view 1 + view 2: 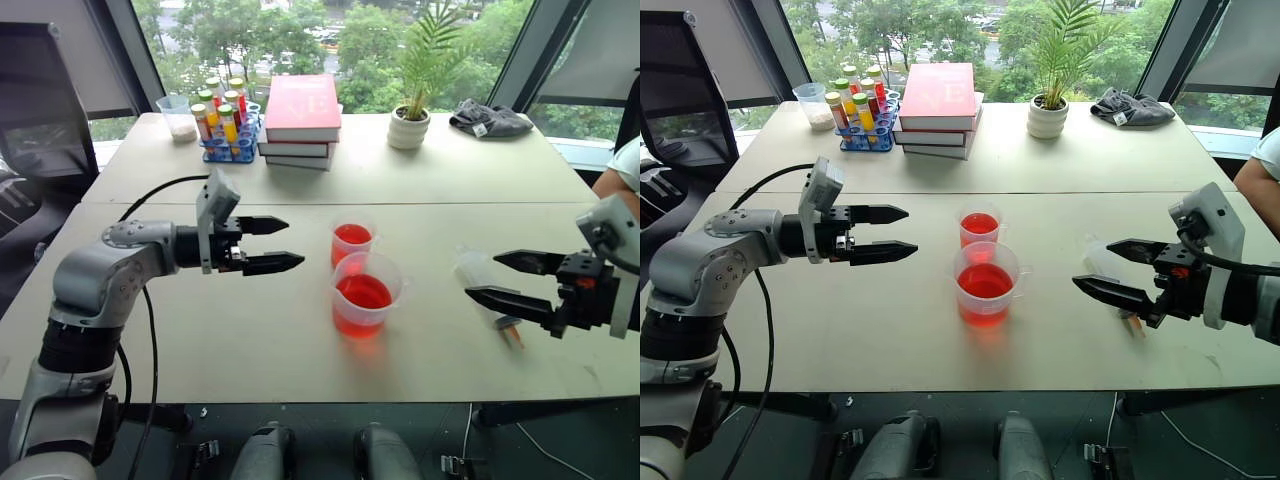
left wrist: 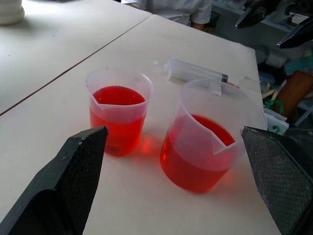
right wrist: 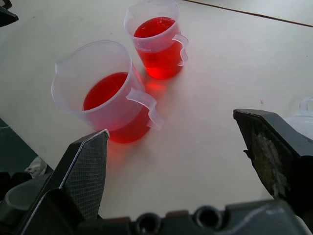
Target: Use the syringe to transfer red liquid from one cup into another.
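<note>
At the top of the frame we see a stack of books (image 1: 301,120), a tube rack (image 1: 226,125) of coloured vials, a cup of white powder (image 1: 180,116), a potted plant (image 1: 414,100) and a grey cloth (image 1: 490,120) — all well apart from the work at centre frame. A person's arm (image 1: 620,170) shows at the right edge.

At centre, the beaker (image 1: 365,293) stands nearer us, about a third full of red liquid (image 1: 362,292); the small cup (image 1: 351,241) sits just behind it, close beside, fuller of the same red. Both have pouring lips and side handles.

The syringe (image 1: 485,285) lies flat on the table (image 1: 200,340) at right of centre — clear barrel, orange tip (image 1: 512,330) towards us.

Our left gripper (image 1: 275,244) hangs left of the cups, fingers spread and empty. Our right gripper (image 1: 495,277) hovers over the syringe, partly hiding it, fingers spread wide, nothing held.
</note>
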Robot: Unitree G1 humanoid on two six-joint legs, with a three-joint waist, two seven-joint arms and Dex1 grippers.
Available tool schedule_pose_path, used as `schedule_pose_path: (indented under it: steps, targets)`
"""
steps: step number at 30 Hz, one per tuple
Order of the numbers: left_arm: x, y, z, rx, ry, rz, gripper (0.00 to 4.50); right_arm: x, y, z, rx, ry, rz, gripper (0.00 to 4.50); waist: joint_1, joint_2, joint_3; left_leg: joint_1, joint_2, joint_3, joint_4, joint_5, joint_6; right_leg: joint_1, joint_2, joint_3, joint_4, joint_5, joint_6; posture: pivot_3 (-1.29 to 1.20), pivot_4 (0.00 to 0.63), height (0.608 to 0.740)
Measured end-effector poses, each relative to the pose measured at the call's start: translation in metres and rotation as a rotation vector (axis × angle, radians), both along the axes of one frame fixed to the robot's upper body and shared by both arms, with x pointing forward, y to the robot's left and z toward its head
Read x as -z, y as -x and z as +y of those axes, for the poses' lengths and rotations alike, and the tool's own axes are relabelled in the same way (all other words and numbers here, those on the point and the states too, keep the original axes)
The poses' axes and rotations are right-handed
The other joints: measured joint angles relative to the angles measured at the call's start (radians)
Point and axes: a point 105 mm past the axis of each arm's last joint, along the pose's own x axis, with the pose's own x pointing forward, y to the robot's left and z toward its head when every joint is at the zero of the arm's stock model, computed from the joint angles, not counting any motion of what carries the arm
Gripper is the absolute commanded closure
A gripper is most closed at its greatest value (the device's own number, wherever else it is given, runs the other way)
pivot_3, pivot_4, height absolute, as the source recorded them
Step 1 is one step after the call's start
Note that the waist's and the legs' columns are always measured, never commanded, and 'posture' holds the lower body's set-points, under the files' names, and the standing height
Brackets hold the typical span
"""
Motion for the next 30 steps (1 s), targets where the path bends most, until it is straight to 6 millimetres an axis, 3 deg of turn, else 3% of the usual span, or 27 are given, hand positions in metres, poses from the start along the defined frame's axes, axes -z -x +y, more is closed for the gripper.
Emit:
schedule_pose_path:
  steps: [21, 26, 30]
  targets:
    - [-0.002, 0.001, -0.002, 0.013, 0.021, 0.011, 0.0, 0.003, -0.007, -0.003, 0.03, 0.01, 0.004, 0.02, 0.0, 0.0, 0.0, 0.0, 0.0, 0.0, 0.0, 0.0, 0.0, 0.0, 0.0, 0.0, 0.0, 0.0, 0.001, 0.0, 0.15, 0.74]
    - [-0.002, 0.0, -0.002, 0.006, 0.023, 0.008, 0.0, 0.009, -0.014, -0.009, 0.074, 0.052, 0.032, 0.02, 0.0, 0.0, 0.0, 0.0, 0.0, 0.0, 0.0, 0.0, 0.0, 0.0, 0.0, 0.0, 0.0, 0.0, 0.0, 0.0, 0.15, 0.74]
    - [-0.003, 0.0, -0.005, 0.01, 0.033, 0.003, 0.0, 0.011, -0.031, -0.018, 0.145, 0.077, 0.079, 0.02, -0.002, 0.0, 0.0, 0.0, 0.0, 0.0, 0.001, 0.0, 0.0, 0.0, 0.0, 0.0, 0.0, 0.0, -0.001, 0.0, 0.15, 0.74]
